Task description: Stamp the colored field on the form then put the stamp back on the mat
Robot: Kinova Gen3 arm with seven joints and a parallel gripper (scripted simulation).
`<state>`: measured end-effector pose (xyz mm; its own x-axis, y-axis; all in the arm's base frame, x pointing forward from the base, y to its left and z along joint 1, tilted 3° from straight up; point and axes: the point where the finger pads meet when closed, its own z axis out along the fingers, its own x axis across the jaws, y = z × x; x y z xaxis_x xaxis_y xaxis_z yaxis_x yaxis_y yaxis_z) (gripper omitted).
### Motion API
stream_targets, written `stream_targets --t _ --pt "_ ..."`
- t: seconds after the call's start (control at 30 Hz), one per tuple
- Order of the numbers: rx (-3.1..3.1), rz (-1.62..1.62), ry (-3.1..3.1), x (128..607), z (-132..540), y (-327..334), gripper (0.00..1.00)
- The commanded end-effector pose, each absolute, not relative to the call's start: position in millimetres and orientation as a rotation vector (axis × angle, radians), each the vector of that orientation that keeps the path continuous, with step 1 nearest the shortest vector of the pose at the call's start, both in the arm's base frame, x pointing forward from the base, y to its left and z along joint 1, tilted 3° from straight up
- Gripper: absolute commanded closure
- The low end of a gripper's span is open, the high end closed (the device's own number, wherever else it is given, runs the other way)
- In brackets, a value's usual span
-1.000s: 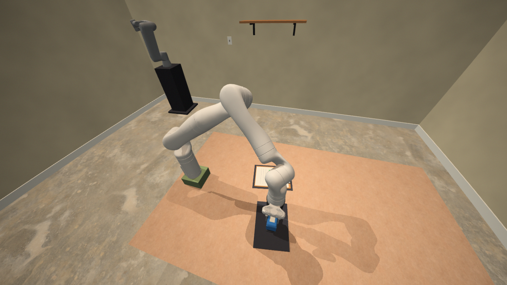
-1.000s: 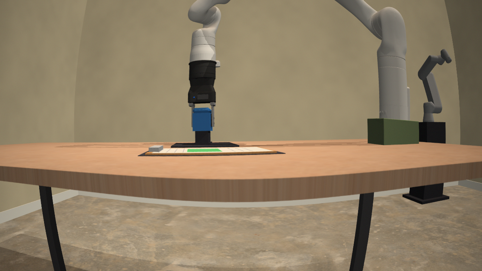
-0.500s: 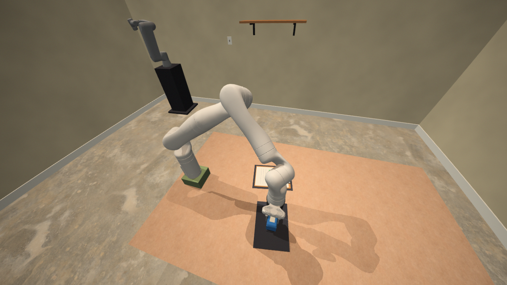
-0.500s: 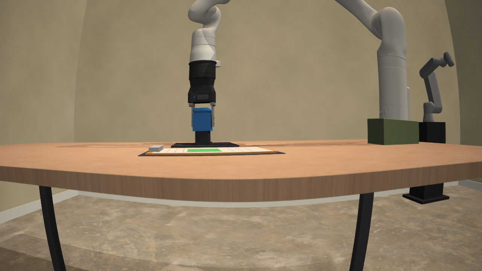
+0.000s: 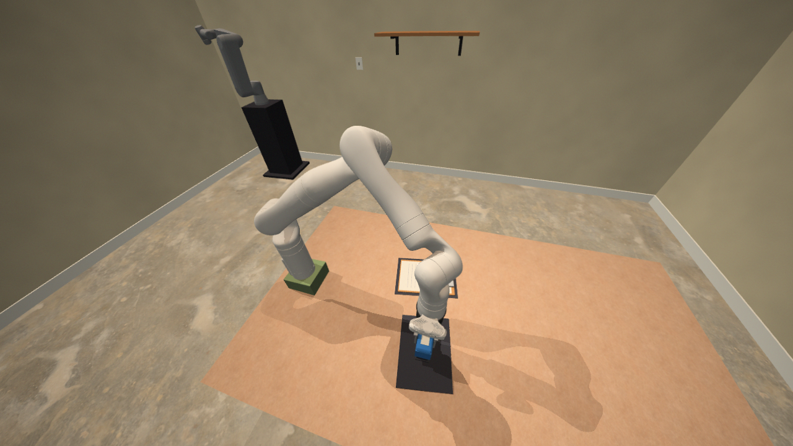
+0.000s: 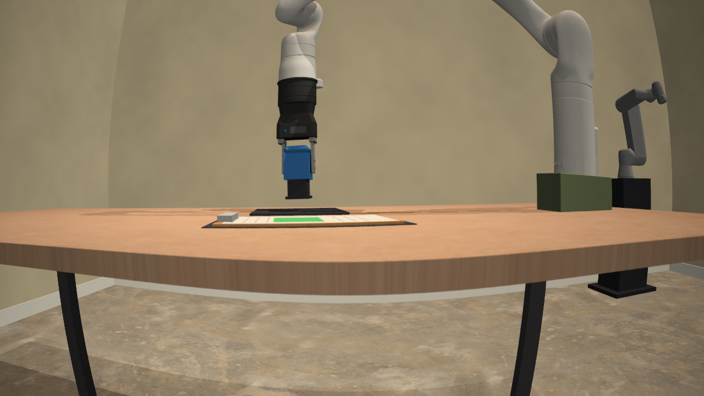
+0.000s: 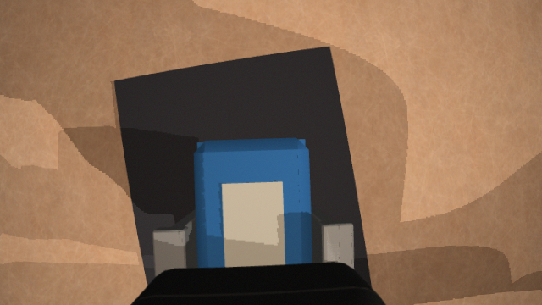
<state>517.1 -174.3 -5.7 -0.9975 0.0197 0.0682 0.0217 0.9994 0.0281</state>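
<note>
My gripper [image 6: 297, 156] is clamped on the blue stamp [image 6: 297, 163], its 2 fingers pressing its sides, holding it upright in the air above the black mat [image 5: 424, 372], beside the form [image 6: 344, 219] with its green field [image 6: 298, 219].

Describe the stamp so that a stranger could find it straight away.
Look at the wooden table, then the white arm's black gripper above the dark mat. Between its fingers hangs the stamp: a blue block on a black foot, the only blue thing.
</note>
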Motion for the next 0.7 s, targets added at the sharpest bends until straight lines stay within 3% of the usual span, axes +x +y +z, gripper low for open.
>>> stream_targets --t 0.0,0.47,0.67 --pt "-0.028 -0.043 -3.089 522.9 9.1 -174.1 0.38" --pt "-0.027 -0.043 -3.089 523.4 13.2 -172.5 0.38" --pt "0.025 -0.044 -3.091 532.1 15.7 -103.6 0.38"
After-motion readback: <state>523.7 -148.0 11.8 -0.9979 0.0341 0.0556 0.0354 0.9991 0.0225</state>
